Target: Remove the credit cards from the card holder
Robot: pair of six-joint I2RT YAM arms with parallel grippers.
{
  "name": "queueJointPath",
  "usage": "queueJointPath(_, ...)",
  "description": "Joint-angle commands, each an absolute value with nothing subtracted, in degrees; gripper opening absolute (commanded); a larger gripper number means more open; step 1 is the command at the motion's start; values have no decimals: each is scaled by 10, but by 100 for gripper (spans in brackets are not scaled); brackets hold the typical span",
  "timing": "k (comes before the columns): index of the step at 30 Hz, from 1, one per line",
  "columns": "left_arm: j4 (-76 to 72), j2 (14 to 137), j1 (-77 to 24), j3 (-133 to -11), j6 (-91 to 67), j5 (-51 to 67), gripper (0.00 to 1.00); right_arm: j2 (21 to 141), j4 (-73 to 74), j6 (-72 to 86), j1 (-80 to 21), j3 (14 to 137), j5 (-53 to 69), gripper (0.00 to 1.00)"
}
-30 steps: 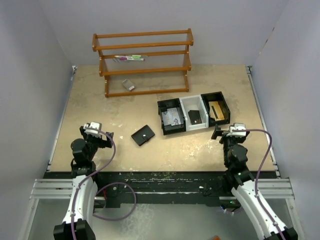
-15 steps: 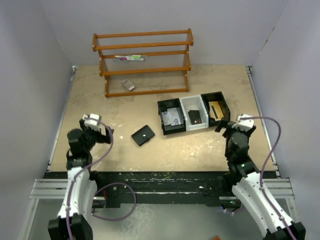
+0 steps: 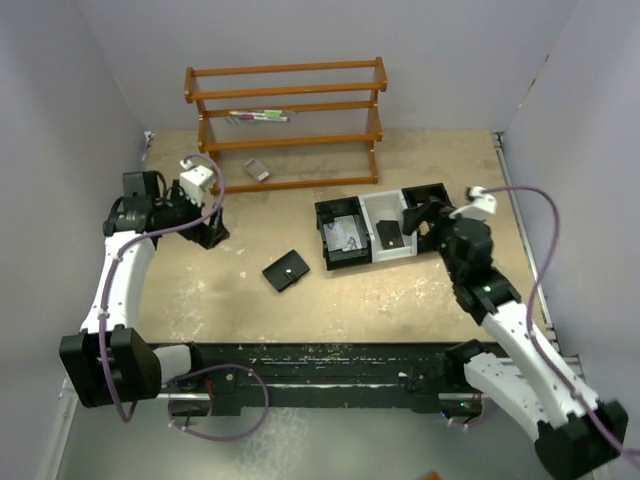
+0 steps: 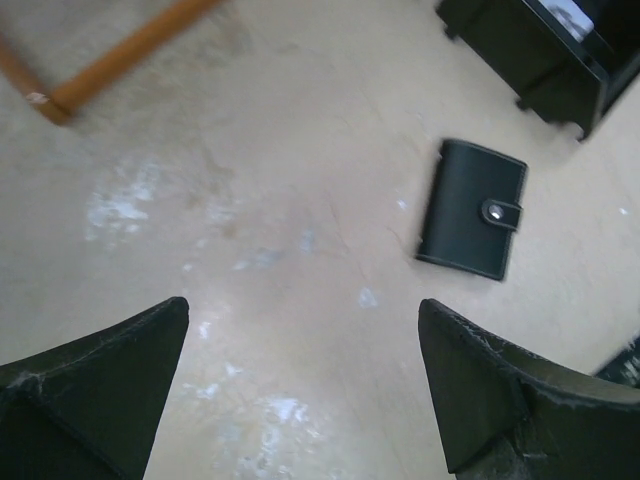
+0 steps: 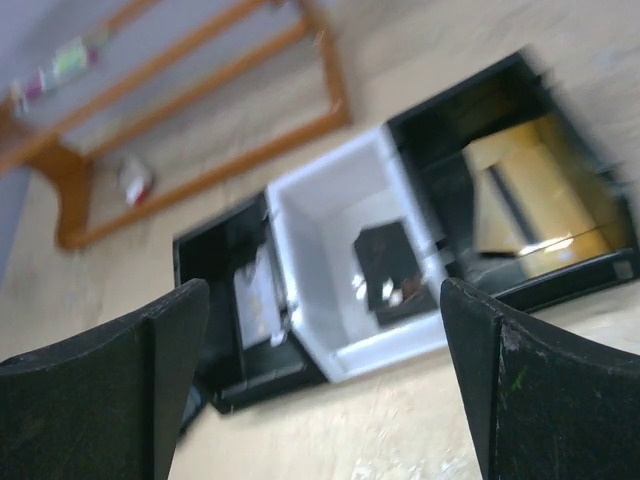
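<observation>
**Top external:** The card holder lies shut mid-worktop, left of the tray. The left gripper and right gripper are both spread wide and empty.

**Left wrist:** The snap tab is fastened and no credit cards are visible. The flat holder could skid under a one-sided pinch.

**Right wrist:** The right gripper hangs above the tray and could knock it.

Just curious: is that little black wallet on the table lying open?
No, the wallet lies folded shut, its snap tab fastened across the edge.
</observation>
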State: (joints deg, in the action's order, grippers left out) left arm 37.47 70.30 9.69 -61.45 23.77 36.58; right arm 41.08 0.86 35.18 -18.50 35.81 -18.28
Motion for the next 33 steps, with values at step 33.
queueJointPath(33,324,1055,-186,-655,286,287,71,487,55,382,-534,341,-228,92)
